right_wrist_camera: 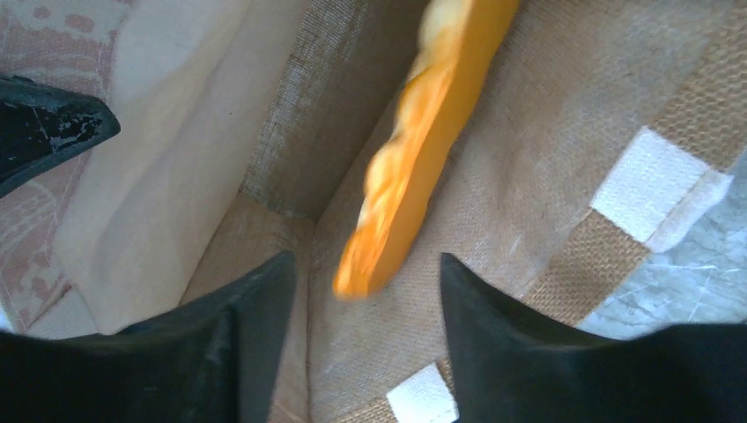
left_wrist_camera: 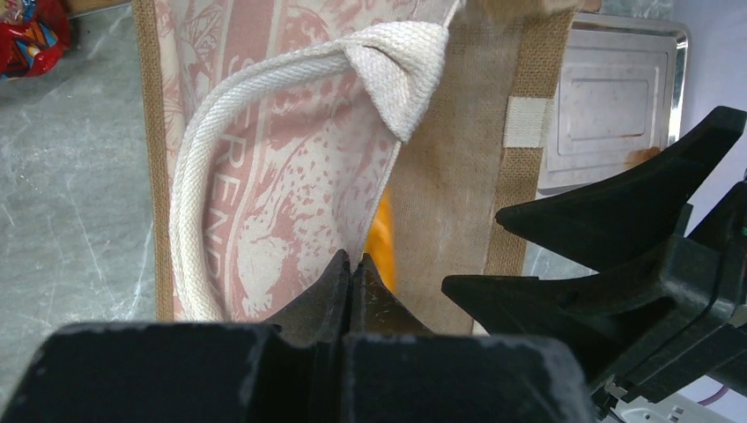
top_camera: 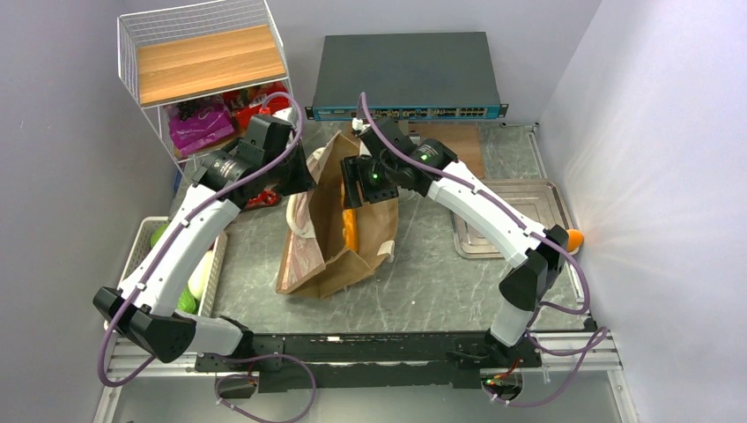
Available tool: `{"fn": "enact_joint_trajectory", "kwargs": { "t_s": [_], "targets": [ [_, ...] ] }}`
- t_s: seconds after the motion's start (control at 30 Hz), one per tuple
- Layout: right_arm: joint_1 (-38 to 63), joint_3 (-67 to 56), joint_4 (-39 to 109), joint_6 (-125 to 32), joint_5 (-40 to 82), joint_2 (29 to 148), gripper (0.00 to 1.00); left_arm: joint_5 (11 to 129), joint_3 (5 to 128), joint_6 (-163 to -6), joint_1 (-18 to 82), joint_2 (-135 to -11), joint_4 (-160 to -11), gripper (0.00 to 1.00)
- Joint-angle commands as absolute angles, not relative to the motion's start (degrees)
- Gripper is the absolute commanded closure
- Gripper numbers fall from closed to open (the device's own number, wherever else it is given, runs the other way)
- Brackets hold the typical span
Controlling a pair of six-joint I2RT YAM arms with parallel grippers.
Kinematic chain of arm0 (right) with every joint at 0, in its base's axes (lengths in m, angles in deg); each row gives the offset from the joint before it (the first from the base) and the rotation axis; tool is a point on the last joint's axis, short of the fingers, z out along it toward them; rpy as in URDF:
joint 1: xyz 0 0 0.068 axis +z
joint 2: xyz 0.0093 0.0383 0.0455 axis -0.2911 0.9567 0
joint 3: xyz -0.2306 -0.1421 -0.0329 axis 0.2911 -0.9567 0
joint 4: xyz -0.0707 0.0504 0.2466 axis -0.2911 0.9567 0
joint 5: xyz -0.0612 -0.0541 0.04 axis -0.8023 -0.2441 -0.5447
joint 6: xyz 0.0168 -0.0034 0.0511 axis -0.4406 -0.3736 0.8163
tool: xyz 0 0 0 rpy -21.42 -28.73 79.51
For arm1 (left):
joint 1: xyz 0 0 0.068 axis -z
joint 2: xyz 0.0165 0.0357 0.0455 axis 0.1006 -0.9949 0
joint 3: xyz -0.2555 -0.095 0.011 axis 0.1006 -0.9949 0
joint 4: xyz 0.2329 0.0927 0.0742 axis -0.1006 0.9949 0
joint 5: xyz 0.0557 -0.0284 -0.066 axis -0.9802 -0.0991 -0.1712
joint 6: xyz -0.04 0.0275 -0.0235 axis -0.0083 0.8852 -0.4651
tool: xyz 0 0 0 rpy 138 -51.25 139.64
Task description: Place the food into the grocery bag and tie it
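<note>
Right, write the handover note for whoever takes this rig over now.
Left gripper: shut, apparently pinching the rim of the grocery bag and holding its mouth open.
Right gripper: open over the mouth, gripping nothing.
Bread: loose inside the bag, blurred.
Elsewhere: green produce in the white basket; red packets and purple packet in the wire rack.
Done: bread is in.
Left: load the rest, then tie the cream handles.
</note>
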State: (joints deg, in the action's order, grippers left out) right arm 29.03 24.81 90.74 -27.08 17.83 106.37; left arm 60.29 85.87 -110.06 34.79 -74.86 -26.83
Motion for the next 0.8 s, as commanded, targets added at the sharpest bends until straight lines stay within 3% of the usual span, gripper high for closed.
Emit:
{"fn": "enact_joint_trajectory", "kwargs": {
  "t_s": [0.0,0.37,0.77],
  "targets": [
    [29.3,27.3,90.4,-28.0,18.2,105.9,0.32,62.3,86.6,-110.5,34.3,-73.4,-30.6,1.00],
    [29.3,32.6,92.4,-28.5,13.7,106.1,0.32,62.7,86.1,-110.3,33.6,-73.4,-30.8,1.00],
    [29.3,35.7,96.8,-26.2,-4.0,104.0,0.31,63.4,84.4,-110.6,32.7,-72.2,-31.4,1.00]
  ]
}}
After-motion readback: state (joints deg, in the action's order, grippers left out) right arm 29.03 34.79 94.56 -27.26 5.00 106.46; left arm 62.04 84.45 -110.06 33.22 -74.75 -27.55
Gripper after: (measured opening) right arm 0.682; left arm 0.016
